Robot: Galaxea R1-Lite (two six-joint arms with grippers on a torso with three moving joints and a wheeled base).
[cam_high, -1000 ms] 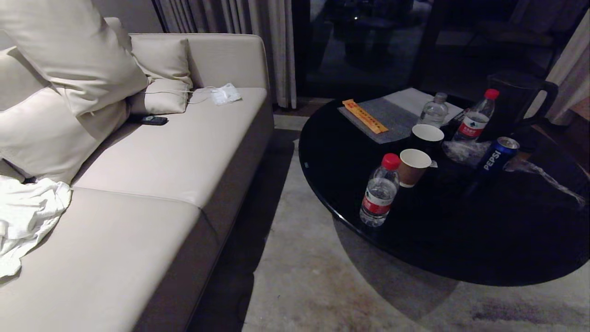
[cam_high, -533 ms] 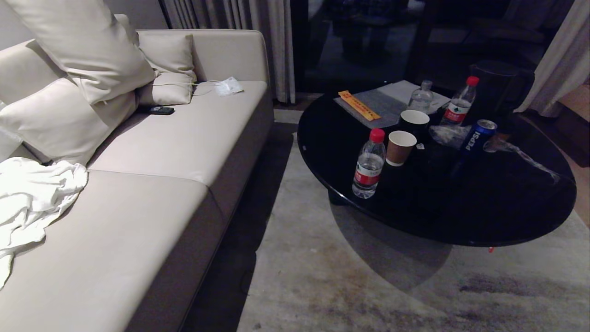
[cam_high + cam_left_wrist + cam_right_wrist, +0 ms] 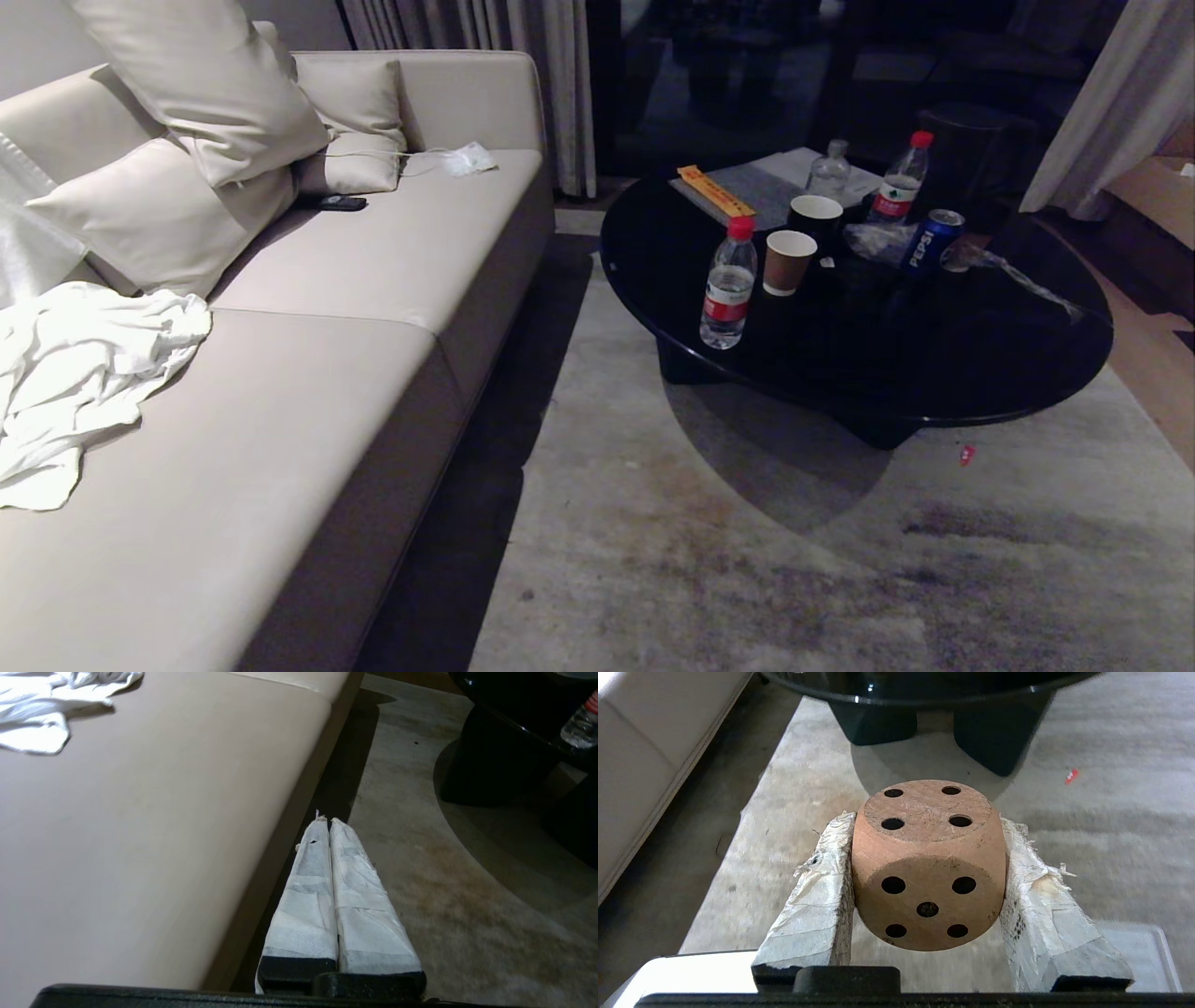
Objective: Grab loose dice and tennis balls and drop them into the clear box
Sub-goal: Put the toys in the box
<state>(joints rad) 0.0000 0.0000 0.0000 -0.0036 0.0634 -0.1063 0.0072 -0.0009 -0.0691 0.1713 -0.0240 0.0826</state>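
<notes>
Gripping a beige die (image 3: 928,868), the right gripper (image 3: 927,877) holds it clear above the carpet (image 3: 1111,826), near the black table (image 3: 934,373). Pressed together on nothing, the left gripper (image 3: 327,826) hangs beside the sofa (image 3: 140,835). Part of a clear box shows but no tennis balls, so this die awaits dropping; the rest looks undone.

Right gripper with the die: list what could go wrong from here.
1. The right gripper holds the beige die only by two side faces between frayed padded fingers; a jolt might let it slip onto the carpet.
2. Only part of a clear box shows in any view, so the drop spot is not fully in sight.
3. The black round table with bottles stands near; swinging the arm could clip it.
</notes>
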